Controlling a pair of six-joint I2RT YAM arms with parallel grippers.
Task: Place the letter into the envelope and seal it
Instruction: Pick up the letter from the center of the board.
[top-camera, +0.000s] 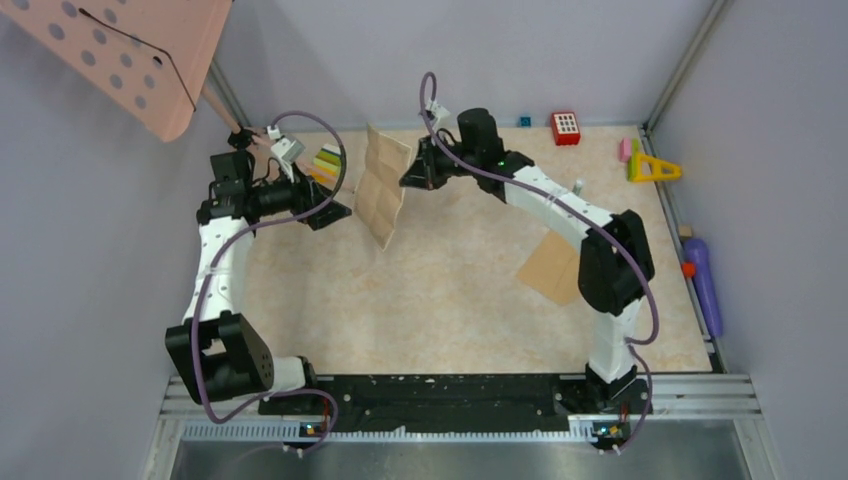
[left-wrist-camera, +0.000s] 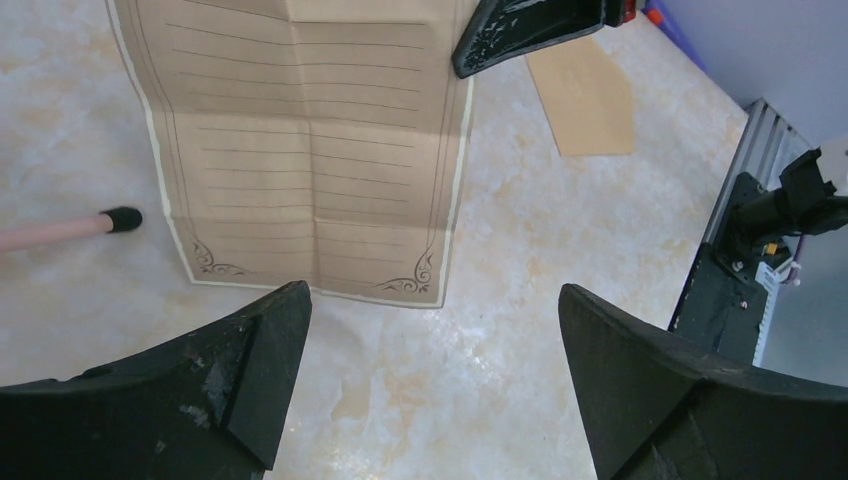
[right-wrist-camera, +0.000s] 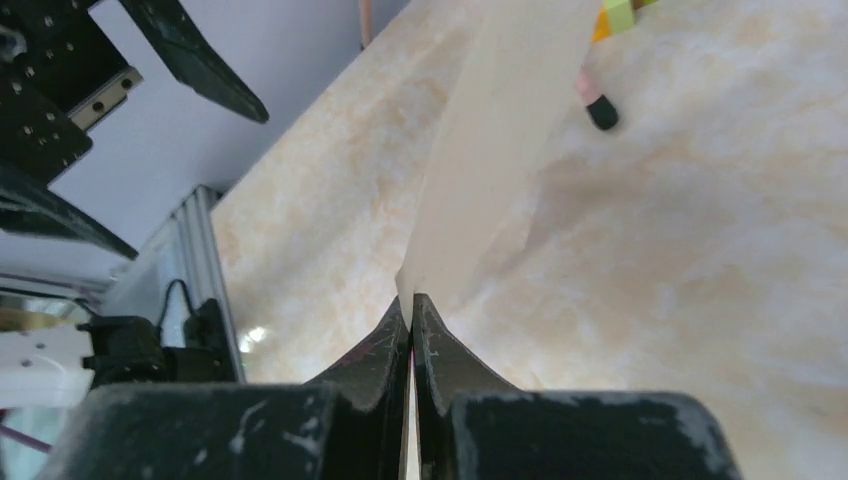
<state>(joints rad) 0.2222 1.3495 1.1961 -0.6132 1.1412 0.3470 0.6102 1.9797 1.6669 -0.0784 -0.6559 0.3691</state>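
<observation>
Two hands: one left hand (left-wrist-camera: 430, 300), one right hand (right-wrist-camera: 412, 300). One lined sheet (left-wrist-camera: 310, 150), one envelope (top-camera: 550, 268), one red block (top-camera: 566, 127), one yellow triangle (top-camera: 645, 168), one purple bottle (top-camera: 703, 280), one blue cube (top-camera: 524, 121), one pink board (top-camera: 130, 50), one black-tipped pink stick (left-wrist-camera: 50, 232).

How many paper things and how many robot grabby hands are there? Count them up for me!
letter: 1
envelope: 1
grippers: 2 (left gripper, right gripper)
Total: 4
</observation>
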